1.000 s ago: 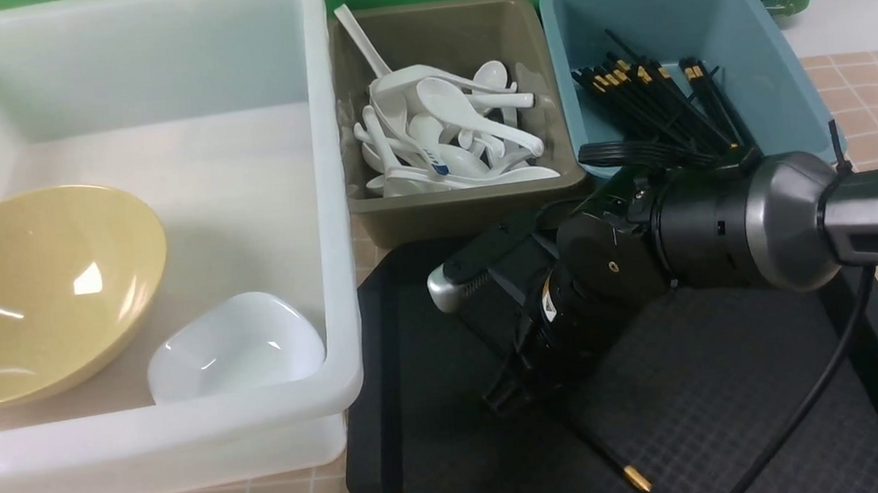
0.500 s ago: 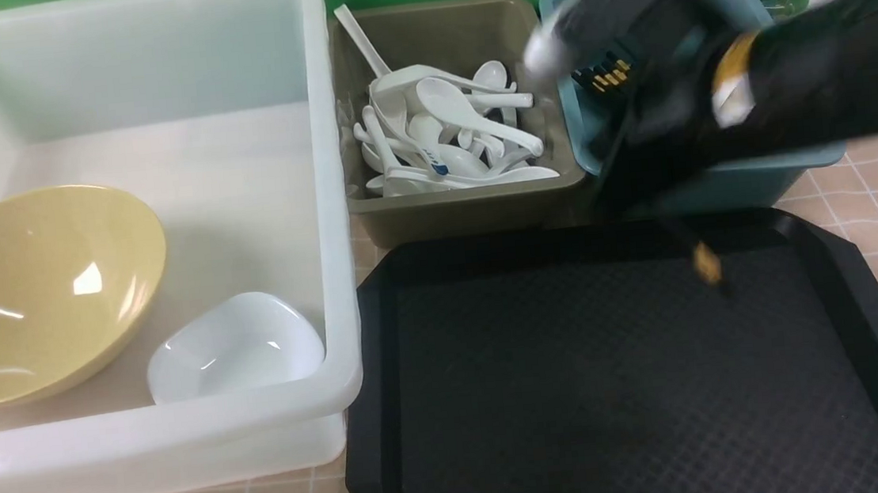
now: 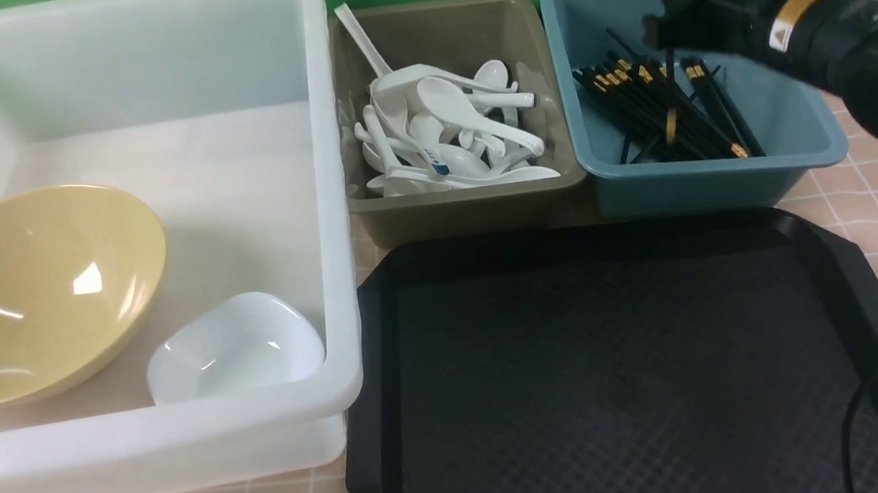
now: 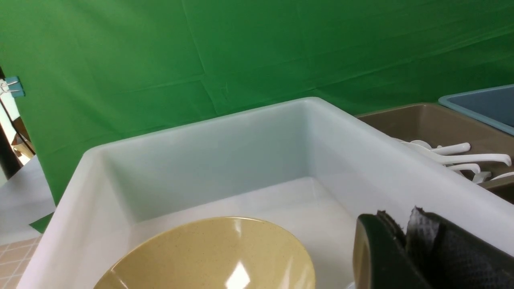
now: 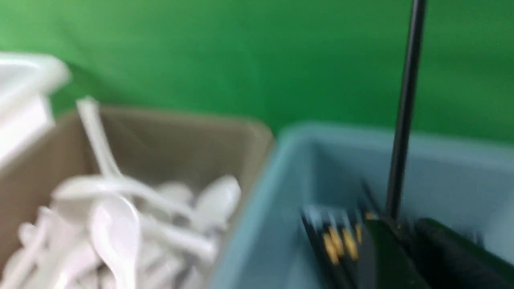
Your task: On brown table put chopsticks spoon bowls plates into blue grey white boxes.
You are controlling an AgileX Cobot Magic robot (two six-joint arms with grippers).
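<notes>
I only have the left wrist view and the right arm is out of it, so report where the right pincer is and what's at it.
Observer: The right pincer is over the blue bin. One chopstick stands upright at its tips. Gripped or released, I cannot tell.
Operator: Give me that bin's contents.
Observer: A pile of black chopsticks with gold bands.
Operator: Now check the robot's side of that bin.
Observer: A black tray lies there, no tableware on it.
</notes>
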